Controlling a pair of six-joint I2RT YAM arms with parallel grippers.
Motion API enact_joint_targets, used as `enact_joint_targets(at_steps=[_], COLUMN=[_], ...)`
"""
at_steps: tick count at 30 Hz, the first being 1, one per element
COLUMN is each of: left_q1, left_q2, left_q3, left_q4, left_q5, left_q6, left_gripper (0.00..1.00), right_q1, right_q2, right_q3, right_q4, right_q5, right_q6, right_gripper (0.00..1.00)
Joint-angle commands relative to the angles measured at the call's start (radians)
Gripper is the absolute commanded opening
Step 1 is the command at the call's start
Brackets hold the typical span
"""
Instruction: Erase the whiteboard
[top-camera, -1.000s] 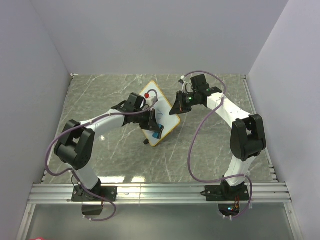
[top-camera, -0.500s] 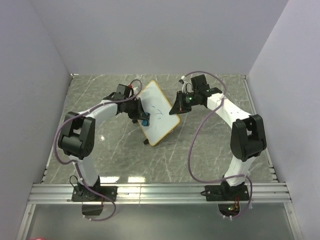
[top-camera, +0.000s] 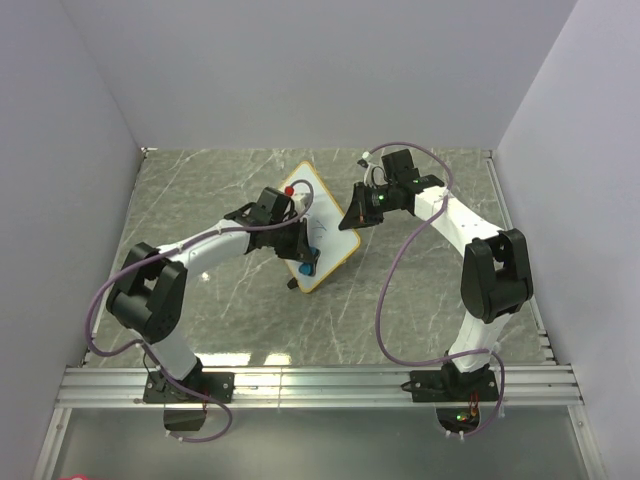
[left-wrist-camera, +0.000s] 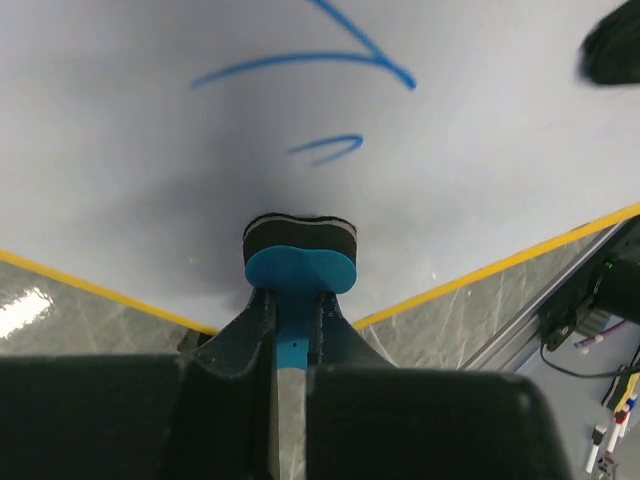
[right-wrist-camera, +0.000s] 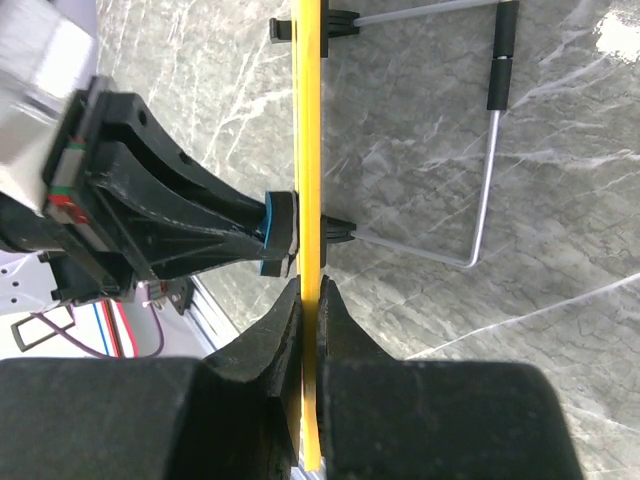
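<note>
The whiteboard (top-camera: 335, 228), white with a yellow frame, stands tilted on the marble table. Blue scribbles (left-wrist-camera: 300, 65) remain on its face (left-wrist-camera: 130, 160). My left gripper (top-camera: 305, 262) is shut on the stem of a small blue eraser (left-wrist-camera: 300, 268), whose dark felt presses against the board's lower part near the yellow frame. My right gripper (top-camera: 352, 220) is shut on the board's right edge. In the right wrist view the yellow frame (right-wrist-camera: 308, 150) runs edge-on between my right gripper (right-wrist-camera: 311, 295) fingers, with the eraser (right-wrist-camera: 278, 232) touching the board's front.
A bent wire stand (right-wrist-camera: 485, 180) props the board from behind on black feet (right-wrist-camera: 340, 228). An aluminium rail (top-camera: 320, 380) runs along the near table edge. Grey walls close in the left, back and right sides.
The left gripper swept the eraser up and left across the board, then back down to the board's lower part. The right gripper has kept still on the board's edge.
</note>
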Motion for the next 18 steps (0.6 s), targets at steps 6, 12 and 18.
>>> enact_joint_targets(at_steps=[6, 12, 18], left_q1=[-0.023, -0.023, -0.023], left_q2=[0.019, 0.069, 0.087], left_q3=[-0.104, -0.077, 0.101], left_q4=[-0.14, -0.175, -0.204], left_q5=[-0.041, -0.043, -0.084], left_q6=[0.02, 0.037, 0.035], left_gripper=[0.0, 0.0, 0.0], right_q1=[0.038, 0.038, 0.038], right_q2=[0.013, 0.01, 0.004], right_q3=[0.027, 0.03, 0.015], right_q4=[-0.031, -0.031, -0.02], right_q5=[-0.012, -0.011, -0.014], right_q6=[-0.024, -0.026, -0.023], right_gripper=[0.0, 0.0, 0.0])
